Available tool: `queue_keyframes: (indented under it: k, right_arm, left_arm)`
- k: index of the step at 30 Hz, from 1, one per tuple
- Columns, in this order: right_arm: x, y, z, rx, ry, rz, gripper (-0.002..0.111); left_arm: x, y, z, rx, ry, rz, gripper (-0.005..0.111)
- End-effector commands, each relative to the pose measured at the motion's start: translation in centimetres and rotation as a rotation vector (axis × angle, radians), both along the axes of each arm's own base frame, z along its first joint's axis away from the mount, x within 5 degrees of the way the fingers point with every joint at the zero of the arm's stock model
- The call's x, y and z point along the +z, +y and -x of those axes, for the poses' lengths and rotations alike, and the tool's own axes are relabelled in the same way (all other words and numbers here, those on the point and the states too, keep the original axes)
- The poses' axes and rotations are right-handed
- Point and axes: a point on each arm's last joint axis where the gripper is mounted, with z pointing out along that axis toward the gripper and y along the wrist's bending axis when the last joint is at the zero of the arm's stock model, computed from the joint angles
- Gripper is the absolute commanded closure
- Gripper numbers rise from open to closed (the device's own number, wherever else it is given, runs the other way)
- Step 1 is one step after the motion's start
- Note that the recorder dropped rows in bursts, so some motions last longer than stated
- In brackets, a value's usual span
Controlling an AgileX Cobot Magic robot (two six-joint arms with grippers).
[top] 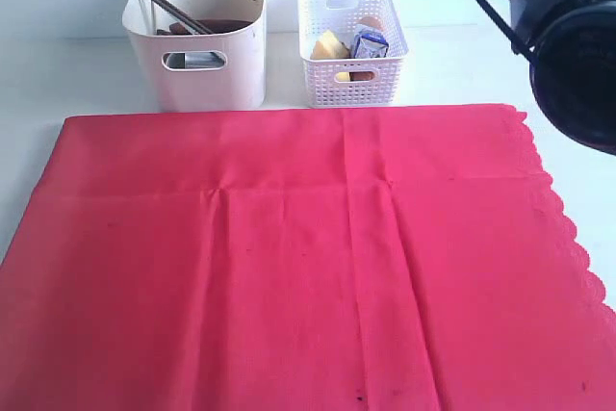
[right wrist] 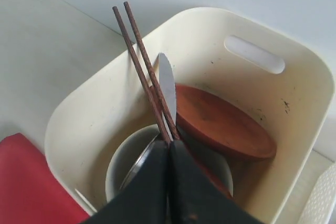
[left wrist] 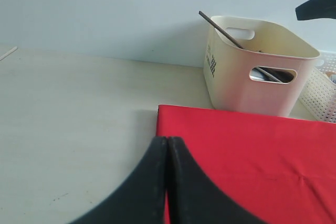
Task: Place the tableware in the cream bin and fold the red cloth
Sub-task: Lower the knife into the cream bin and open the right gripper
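Nearest us the red cloth (top: 289, 267) lies spread flat on the table, unfolded, with its scalloped edge on the right and faint crease lines crossing it. At its far left corner we see the left gripper (left wrist: 167, 145) above the table edge of the cloth, its jaws pressed together on nothing. Beyond the cloth stands the cream bin (top: 197, 55), with the white lattice basket (top: 351, 74) of food just beside it on the right. The right gripper (right wrist: 168, 150) hangs over the bin, jaws pressed together; the chopsticks (right wrist: 144, 72) run down behind its tips, and we cannot tell if they touch. Inside lie the knife (right wrist: 167, 85), the wooden plate (right wrist: 220, 124) and the bowl (right wrist: 123, 156).
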Motion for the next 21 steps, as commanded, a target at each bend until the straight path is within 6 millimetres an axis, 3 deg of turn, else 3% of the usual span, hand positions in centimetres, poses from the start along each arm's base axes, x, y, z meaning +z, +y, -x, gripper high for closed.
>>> queue_keyframes:
  k: [1,12,21]
  right_arm:
    - [1.6,-0.5,0.4,0.0,0.003,0.002,0.108]
    - [2.5,-1.8,1.8,0.02,-0.002,0.037,0.108]
    - [2.4,-5.4,5.4,0.007,-0.051,0.003,0.108]
  left_arm:
    - [0.1,0.0,0.0,-0.002,-0.012,-0.005,0.105]
    - [0.1,0.0,0.0,-0.002,-0.012,-0.005,0.105]
    - [0.1,0.0,0.0,-0.002,-0.012,-0.005,0.105]
